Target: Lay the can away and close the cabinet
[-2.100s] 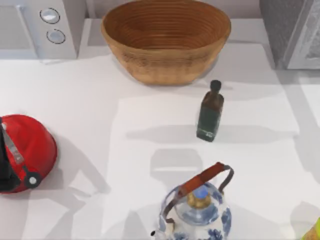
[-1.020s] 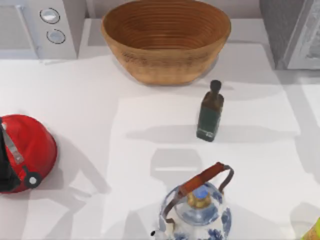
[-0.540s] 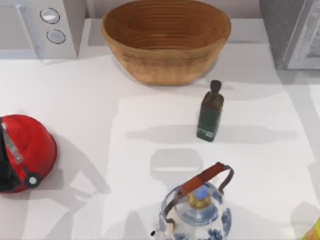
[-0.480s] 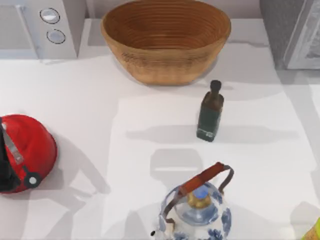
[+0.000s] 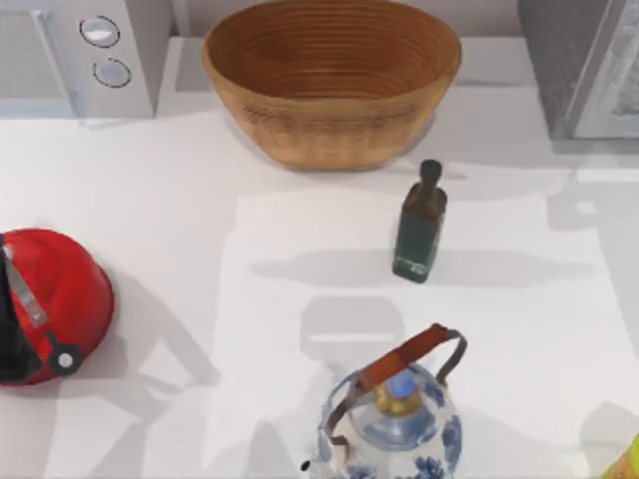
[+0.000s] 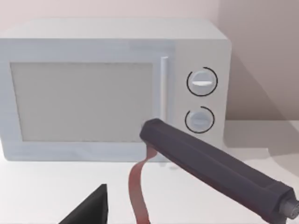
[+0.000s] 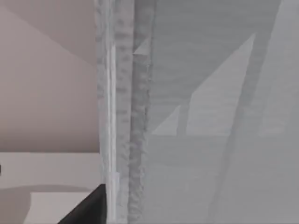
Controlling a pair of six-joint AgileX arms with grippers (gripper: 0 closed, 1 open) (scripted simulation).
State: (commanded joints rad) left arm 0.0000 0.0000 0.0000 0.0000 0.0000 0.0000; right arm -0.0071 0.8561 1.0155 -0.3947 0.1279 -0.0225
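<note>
1. Noted a red domed object point(image 5: 50, 299) with a dark handle at 9 o'clock on the table point(image 5: 160, 200).
2. Saw the microwave point(image 5: 75, 50) at 10 o'clock; caught its door and two dials close up from the left wrist, with a dark wedge of the left gripper point(image 6: 91, 210) before it. Could not tell that pincer's state.
3. Found a woven basket point(image 5: 329, 80) at 12 o'clock.
4. Spotted a blue-and-white teapot point(image 5: 394, 424) at 6 o'clock.
5. Saw a dark green bottle point(image 5: 419, 225) upright just right of centre.
6. Found the cabinet point(image 5: 589, 60) at 2 o'clock; saw the right gripper point(image 7: 91, 205) close against its grey edge, pincer state impossible to tell.
7. Noticed a yellow-green sliver point(image 5: 629, 461) at 5 o'clock; could not confirm it as the can.
</note>
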